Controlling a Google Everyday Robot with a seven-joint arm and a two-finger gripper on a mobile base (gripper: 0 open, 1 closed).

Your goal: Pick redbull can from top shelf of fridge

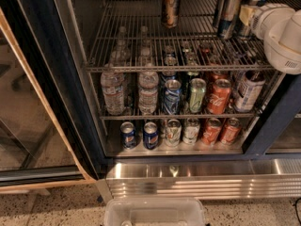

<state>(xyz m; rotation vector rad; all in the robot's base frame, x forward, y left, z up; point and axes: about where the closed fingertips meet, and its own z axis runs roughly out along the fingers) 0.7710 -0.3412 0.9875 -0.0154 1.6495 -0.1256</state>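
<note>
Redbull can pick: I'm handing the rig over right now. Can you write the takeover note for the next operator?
Gripper: inside the fridge at upper right, level with the top shelf and right beside the can group.
Redbull can: stands among several alike at the shelf's right rear. A wider brown-gold can stands apart, mid-shelf.
Done: the fridge is open and the arm has reached the cans.
Left: grasp one slim can, lift it off the rack and draw it out. None looks lifted yet.
</note>
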